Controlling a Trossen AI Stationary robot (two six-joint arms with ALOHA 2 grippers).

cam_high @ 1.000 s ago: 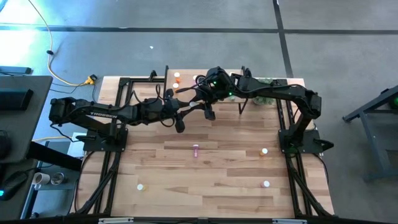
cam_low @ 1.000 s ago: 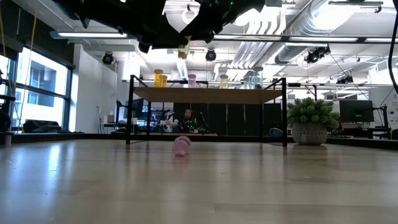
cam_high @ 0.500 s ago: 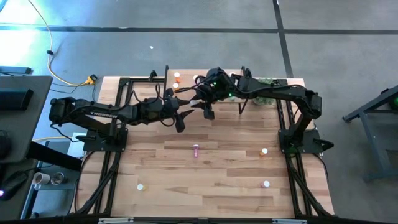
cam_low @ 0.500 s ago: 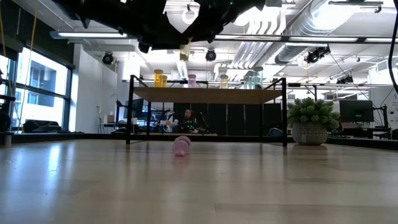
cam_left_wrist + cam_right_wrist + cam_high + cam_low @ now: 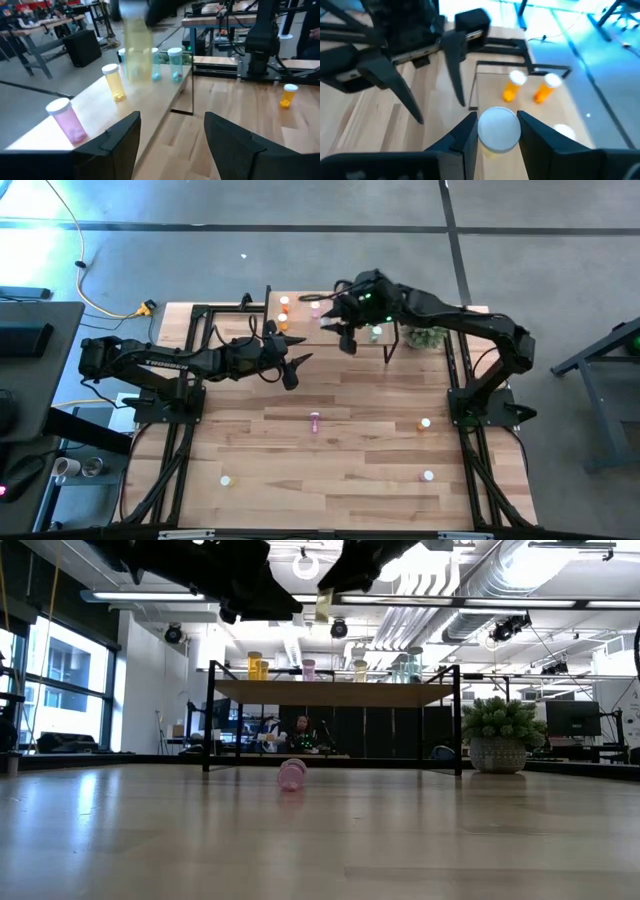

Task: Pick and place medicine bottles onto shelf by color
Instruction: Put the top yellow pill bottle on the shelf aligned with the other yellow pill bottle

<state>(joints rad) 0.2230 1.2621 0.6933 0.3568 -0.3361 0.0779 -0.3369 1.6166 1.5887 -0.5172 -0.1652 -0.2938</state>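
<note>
A yellow medicine bottle [image 5: 323, 605] with a white cap hangs in the air in front of the shelf [image 5: 440, 315], with my right gripper [image 5: 345, 338] shut on it. In the left wrist view it is a blurred yellow bottle [image 5: 137, 50]. My left gripper [image 5: 295, 368] stands open and empty just to its left, over the table before the shelf. On the shelf board [image 5: 150, 107] stand orange [image 5: 284, 302], pink [image 5: 67, 120], yellow [image 5: 114, 80] and green [image 5: 175, 62] bottles, upright on their bases. My right gripper pinches the yellow bottle at its white cap end [image 5: 499, 125] between its two fingers [image 5: 465, 140], one on either side. The fingers come slanting down from the table's right. The bottle hangs below them, roughly upright and lifted clear of table and shelf.
A pink bottle [image 5: 316, 420] lies on its side mid-table. An orange one [image 5: 423, 423] and two more [image 5: 226, 479] [image 5: 428, 475] stand nearer the front. A small green plant [image 5: 503, 735] sits by the shelf's right end. The shelf's black legs [image 5: 209, 720] stand at its corners.
My left gripper has opened and let go of the yellow bottle while staying in place. My right gripper, still shut on the bottle, has carried it up and toward the far edge and the shelf, away from the left gripper.
</note>
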